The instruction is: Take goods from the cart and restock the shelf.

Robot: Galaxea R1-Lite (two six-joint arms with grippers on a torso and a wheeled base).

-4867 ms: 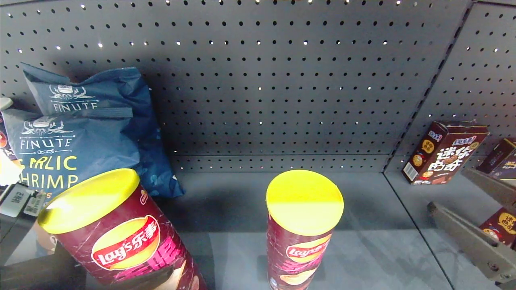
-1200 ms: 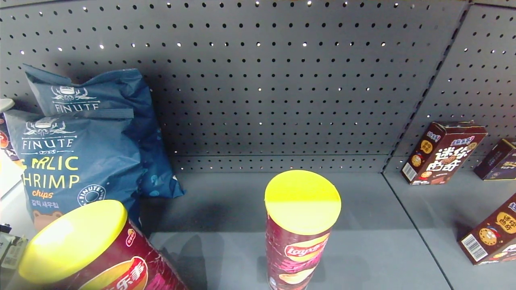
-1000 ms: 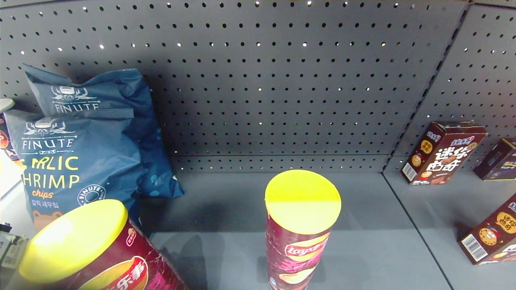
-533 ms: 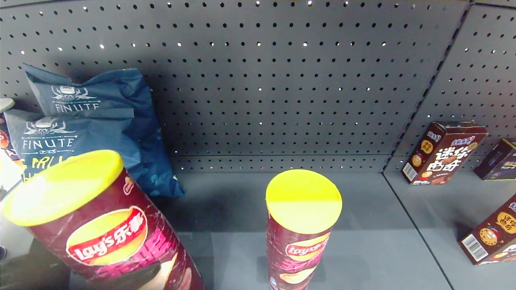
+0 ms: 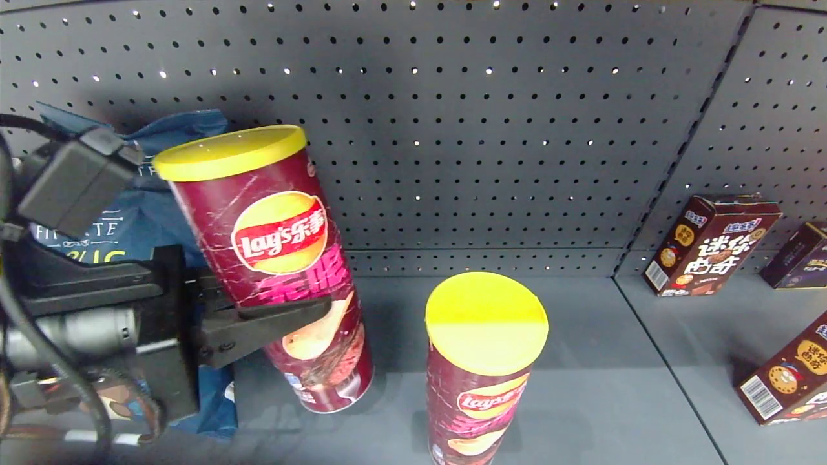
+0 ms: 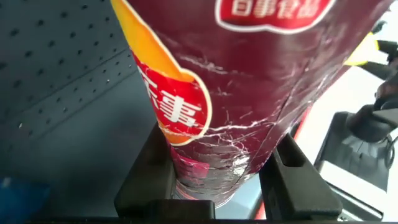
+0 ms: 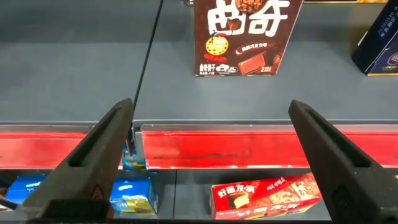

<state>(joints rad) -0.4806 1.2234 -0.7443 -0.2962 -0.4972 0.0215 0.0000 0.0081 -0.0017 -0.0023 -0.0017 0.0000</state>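
Where the left pincer (image 5: 294, 303) sits at the middle left of the head view, its two black fingers are closed around a chip can (image 5: 271, 245), one on each side, low on the can's body. From the left wrist view, the left pincer (image 6: 217, 183) squeezes the chip can (image 6: 249, 81) with no gap on either side.

The chip can is dark red, with a yellow lid on top and a red and yellow badge on its side. Its wrap has many white scratches. It leans, with the lid tipped toward the upper left of the frame and the bottom lower and more to the right. The bottom is right down by the grey shelf (image 5: 581, 400), but I cannot tell if it touches.

A second can (image 5: 484, 368) of the same kind stands up straight on the shelf, just to the right of the held one, with a gap between them. Blue snack bags (image 5: 184, 126) sit behind the left pincer, against the wall with holes (image 5: 484, 129). Brown boxes (image 5: 711, 242) stand at the right side of the frame.

The right pincer (image 7: 210, 109) is open wide and holds nothing. Past it, a brown box (image 7: 245, 34) stands on the grey shelf (image 7: 74, 62), which has a red strip (image 7: 217, 149) along its front edge. On the level under it are a red box (image 7: 267, 196) and blue packs (image 7: 134, 196).
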